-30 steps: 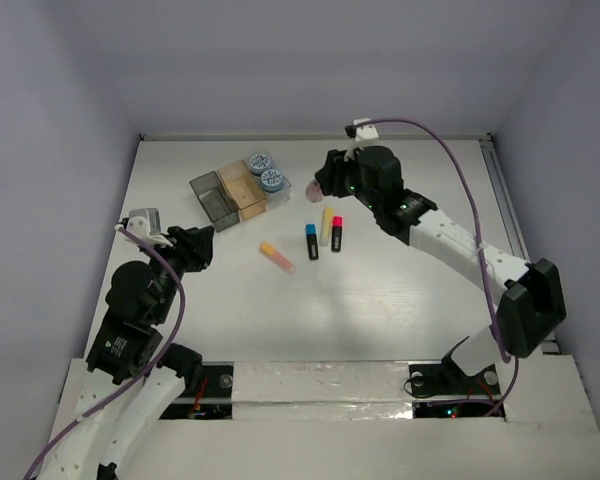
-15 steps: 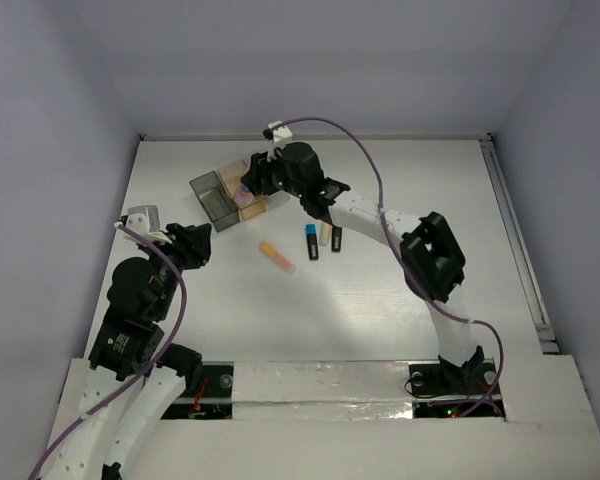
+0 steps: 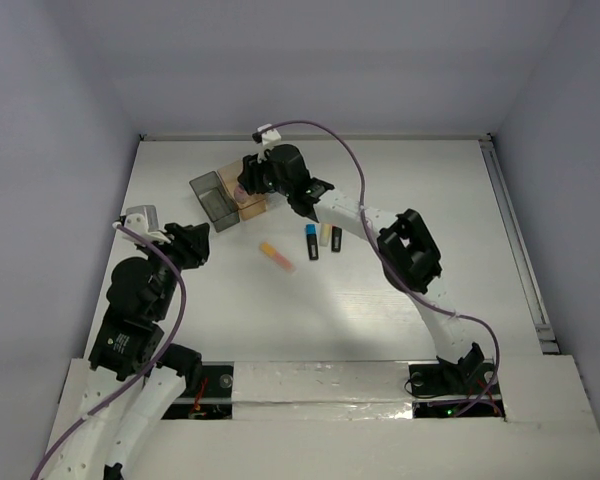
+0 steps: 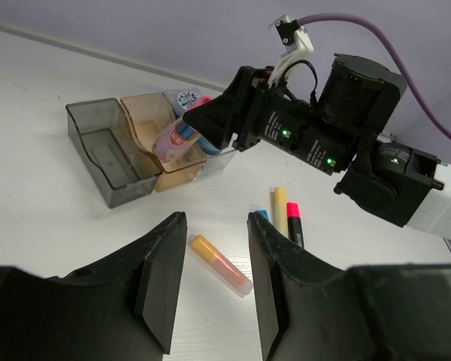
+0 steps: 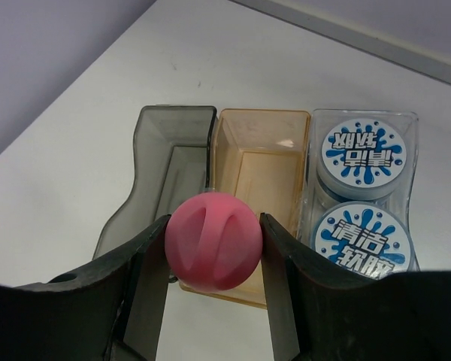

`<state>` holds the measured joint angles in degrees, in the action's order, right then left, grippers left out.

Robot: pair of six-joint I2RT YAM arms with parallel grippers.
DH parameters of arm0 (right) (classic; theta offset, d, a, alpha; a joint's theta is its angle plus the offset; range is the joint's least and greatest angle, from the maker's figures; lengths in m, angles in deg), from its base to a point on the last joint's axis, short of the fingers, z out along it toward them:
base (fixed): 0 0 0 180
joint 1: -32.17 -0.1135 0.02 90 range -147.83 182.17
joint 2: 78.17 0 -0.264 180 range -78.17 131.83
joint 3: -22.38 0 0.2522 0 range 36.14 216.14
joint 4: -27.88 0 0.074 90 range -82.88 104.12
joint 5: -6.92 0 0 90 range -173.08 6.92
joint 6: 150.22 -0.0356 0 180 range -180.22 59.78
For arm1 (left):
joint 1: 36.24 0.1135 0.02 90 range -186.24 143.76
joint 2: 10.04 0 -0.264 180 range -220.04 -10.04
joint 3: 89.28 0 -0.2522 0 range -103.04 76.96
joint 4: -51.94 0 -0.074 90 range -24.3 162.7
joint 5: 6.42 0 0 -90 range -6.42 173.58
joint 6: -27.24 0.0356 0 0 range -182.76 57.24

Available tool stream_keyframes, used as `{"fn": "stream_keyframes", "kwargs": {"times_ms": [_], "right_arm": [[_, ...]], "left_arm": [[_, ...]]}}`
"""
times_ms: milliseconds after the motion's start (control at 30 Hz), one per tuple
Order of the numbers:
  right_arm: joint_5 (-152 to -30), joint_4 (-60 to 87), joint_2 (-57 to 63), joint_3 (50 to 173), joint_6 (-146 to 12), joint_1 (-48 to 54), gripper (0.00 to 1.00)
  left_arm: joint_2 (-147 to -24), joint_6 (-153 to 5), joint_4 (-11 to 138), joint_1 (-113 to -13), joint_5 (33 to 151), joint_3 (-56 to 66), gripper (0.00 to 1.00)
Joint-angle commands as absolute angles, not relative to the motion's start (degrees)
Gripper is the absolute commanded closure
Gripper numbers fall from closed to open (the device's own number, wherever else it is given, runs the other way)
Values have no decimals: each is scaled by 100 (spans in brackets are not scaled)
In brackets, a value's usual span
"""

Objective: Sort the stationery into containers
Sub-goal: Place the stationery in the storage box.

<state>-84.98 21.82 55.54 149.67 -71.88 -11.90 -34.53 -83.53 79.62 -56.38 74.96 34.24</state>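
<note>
My right gripper point(image 5: 213, 229) is shut on the pink bottle-shaped piece point(image 5: 213, 241) and holds it over the near end of the tan bin point(image 5: 261, 114). That bin sits between the smoky grey bin point(image 5: 177, 111) and the clear bin point(image 5: 415, 162), which holds two tubs with blue-white lids. In the top view the right gripper point(image 3: 248, 186) covers the clear bin. Orange point(image 3: 277, 257), blue-black point(image 3: 311, 241), yellow point(image 3: 325, 234) and red-black point(image 3: 336, 238) highlighters lie on the table. My left gripper point(image 4: 216, 219) stands open above the table, the orange highlighter point(image 4: 220, 265) showing between its fingers.
The white table ends in lilac walls behind and at both sides. The right arm point(image 3: 400, 245) stretches across the middle, over the table just right of the highlighters. A metal rail point(image 3: 510, 215) runs along the table's right edge.
The right arm has swung left from above the highlighters to over the bins, carrying the pink piece. The left arm has stayed put.
</note>
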Motion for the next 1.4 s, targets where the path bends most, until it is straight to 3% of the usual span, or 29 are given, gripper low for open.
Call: {"fn": "stream_keyframes", "kwargs": {"times_ms": [0,167,433,733,933,1167,1367], "right_arm": [[-8248,2511,5595,15373,-6779,-1352,94],[-7852,2160,5780,15602,-6234,-1502,94],[-7693,2448,4946,14232,-6092,-1555,94],[-8027,1993,4558,14098,-5530,-1555,95],[-7826,2482,4803,14117,-5687,-1555,88],[-7148,2959,5840,15292,-6013,-1555,93],[-6999,3098,6429,16050,-6013,-1555,90]], "left_arm": [[-3570,-8271,7660,-5602,7619,3433,65],[-3579,-8244,7651,-5549,7716,3451,65],[-3571,-8236,7590,-5496,7804,3460,65],[-3535,-8236,7555,-5391,7883,3477,65],[-3553,-8244,7537,-5391,7936,3477,65],[-3588,-8236,7581,-5391,7962,3477,65],[-3623,-8236,7537,-5338,8015,3486,65]]}}
